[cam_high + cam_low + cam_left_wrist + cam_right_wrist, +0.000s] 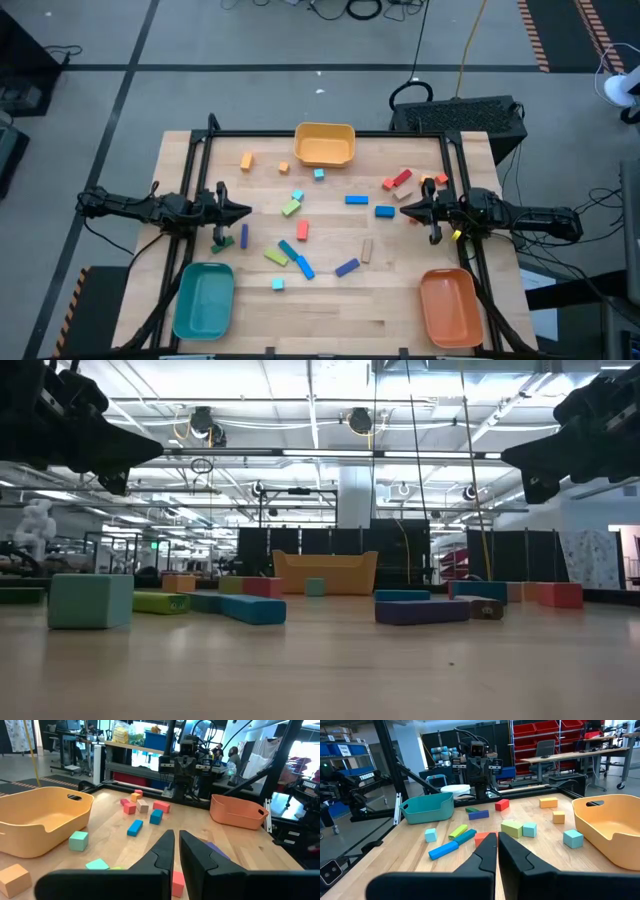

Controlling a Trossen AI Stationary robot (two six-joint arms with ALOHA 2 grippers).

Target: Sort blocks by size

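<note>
Currently, both arms hang over the wooden table (pixel 330 310), one at each side edge, pointing inward at each other. The left hand (pixel 243 210) sits above the left side of the table with its two fingers (pixel 160 855) pressed together and nothing between them. The right hand (pixel 405 210) sits above the right side, its fingers (pixel 487 852) likewise pressed together and empty. Neither hand touches a block.

The blocks (pixel 300 228) lie loose across the middle of the table, between the two hands. An orange brick (pixel 246 160) and a smaller orange cube (pixel 284 167) lie near the yellow tray (pixel 324 144), which stands at the far edge in the middle. A small teal cube (pixel 319 174) lies just in front of that tray. Two blue bricks (pixel 357 199) lie right of centre, and a cluster of red and orange pieces (pixel 400 180) lies just beyond the right hand. A long purple bar (pixel 244 235) and a dark green piece (pixel 224 241) lie near the left hand. A green brick (pixel 276 257), a long blue bar (pixel 304 266), another blue bar (pixel 347 267) and a tan brick (pixel 367 250) lie toward the near side; the exact colour of the smallest pieces is hard to confirm.

The teal tray (pixel 203 300) stands at the near left corner and the orange tray (pixel 449 307) at the near right corner. All three trays appear to hold no blocks.
</note>
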